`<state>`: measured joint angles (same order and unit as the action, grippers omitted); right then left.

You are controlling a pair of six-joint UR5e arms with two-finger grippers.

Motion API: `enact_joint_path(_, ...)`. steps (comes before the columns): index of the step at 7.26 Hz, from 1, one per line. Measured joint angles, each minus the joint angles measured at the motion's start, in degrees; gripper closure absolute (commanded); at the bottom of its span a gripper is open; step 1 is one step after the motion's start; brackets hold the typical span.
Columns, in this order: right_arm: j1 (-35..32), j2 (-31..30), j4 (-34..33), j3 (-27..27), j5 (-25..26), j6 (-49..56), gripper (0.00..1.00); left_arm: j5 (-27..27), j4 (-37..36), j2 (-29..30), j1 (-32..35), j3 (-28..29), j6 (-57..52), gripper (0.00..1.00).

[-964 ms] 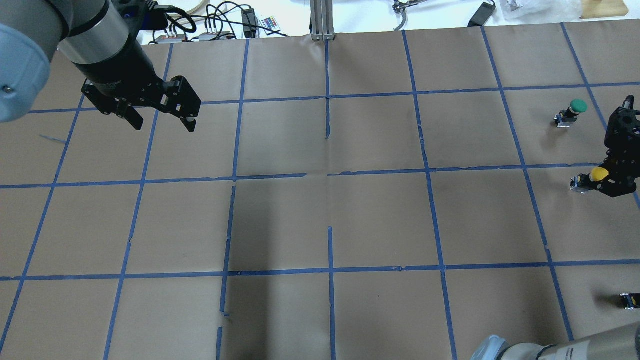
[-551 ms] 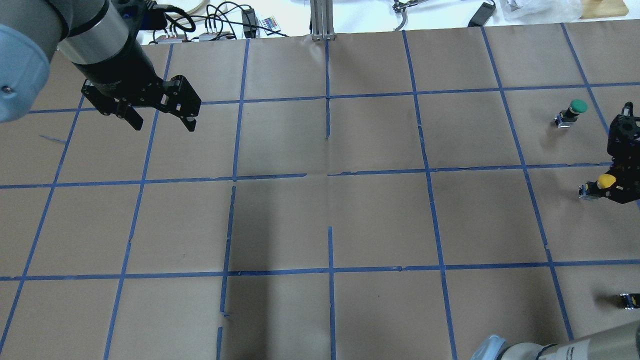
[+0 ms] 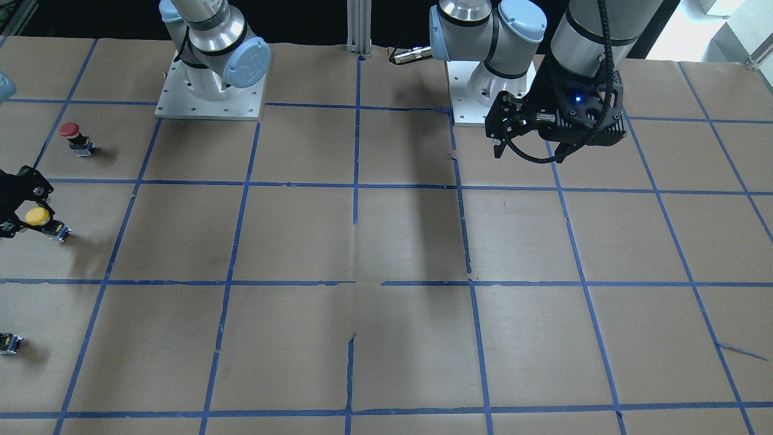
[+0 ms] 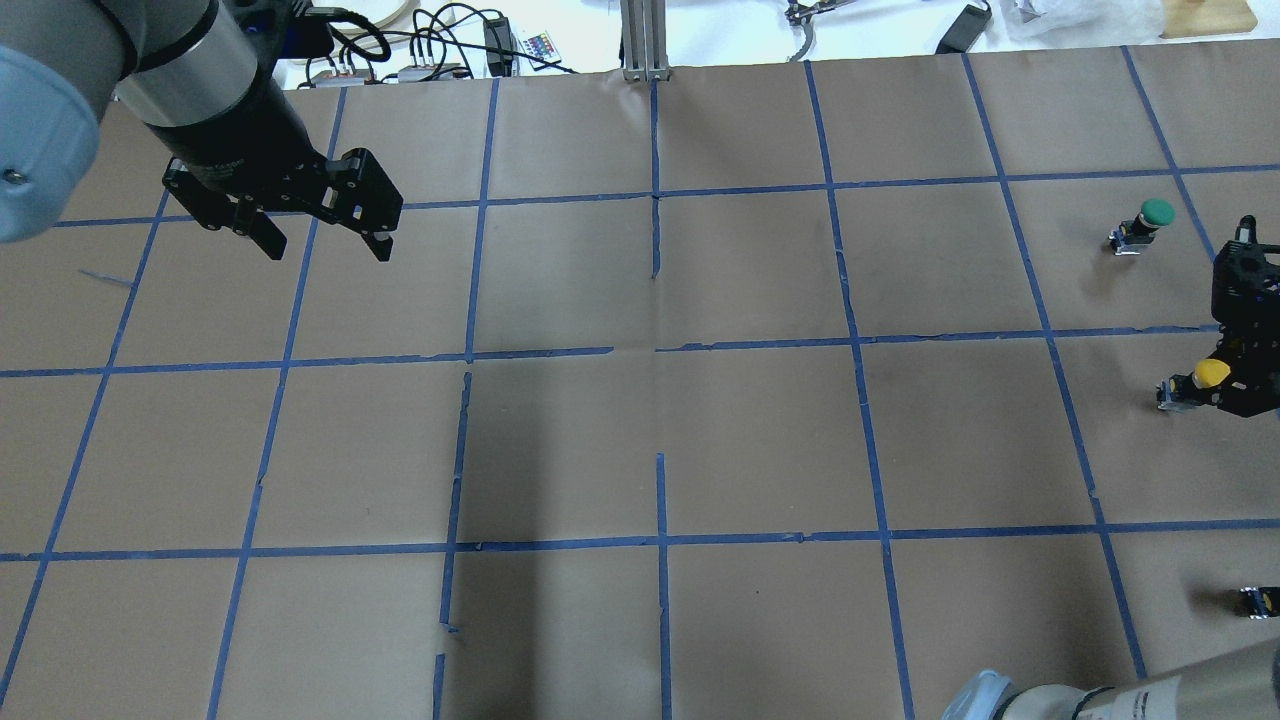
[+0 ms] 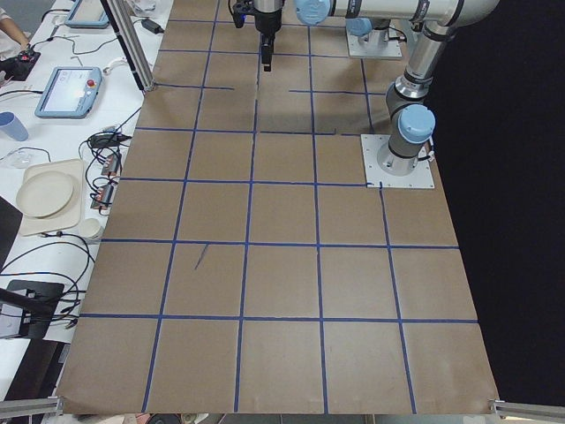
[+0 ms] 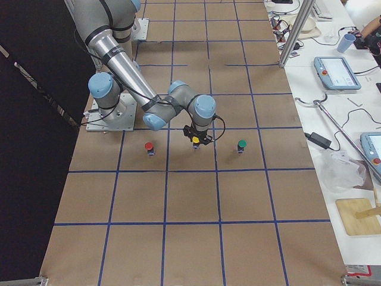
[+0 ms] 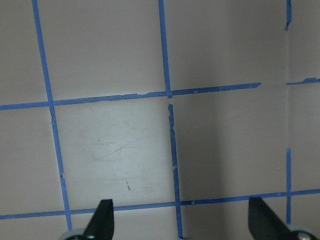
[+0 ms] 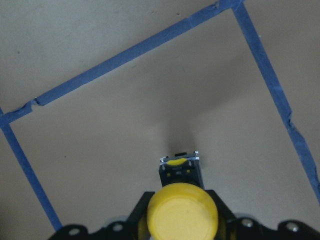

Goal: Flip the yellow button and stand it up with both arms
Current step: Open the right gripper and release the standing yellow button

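The yellow button (image 4: 1211,373) is at the table's far right, in my right gripper (image 4: 1240,388). The gripper is shut on it just under the yellow cap (image 8: 184,214). The button is tilted, with its black-and-grey switch body (image 8: 179,169) pointing away from the gripper and low over the paper. I cannot tell whether it touches. The button also shows in the front-facing view (image 3: 37,215) and in the exterior right view (image 6: 194,140). My left gripper (image 4: 320,240) is open and empty, high over the far left of the table, with its fingertips (image 7: 102,222) wide apart.
A green-capped button (image 4: 1150,222) stands beyond the yellow one, and a red-capped button (image 3: 71,134) stands nearer the robot. Brown paper with a blue tape grid (image 4: 660,350) covers the table. A post (image 4: 645,40) and cables (image 4: 440,50) are at the far edge.
My right gripper has moved toward the robot with the yellow button in it. The left arm has not moved.
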<state>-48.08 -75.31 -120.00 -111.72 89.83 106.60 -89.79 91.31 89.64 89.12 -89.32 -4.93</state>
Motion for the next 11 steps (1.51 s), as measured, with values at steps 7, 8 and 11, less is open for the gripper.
enact_joint_path(7, 0.00, -1.18, 0.91, 0.51, 0.08, -1.65, 0.04, 0.11, 0.00, 0.07, -0.01, 0.14, 0.01, 0.06)
enact_joint_path(8, -0.11, -3.68, 3.64, 1.26, 0.03, -5.59, 0.02, 0.13, 0.00, 0.08, -0.05, 0.20, 0.03, 0.05)
enact_joint_path(11, -3.44, -13.53, 13.00, 3.31, -0.74, -28.18, 0.01, 0.07, -0.03, 0.09, -0.21, 0.51, 0.01, 0.05)
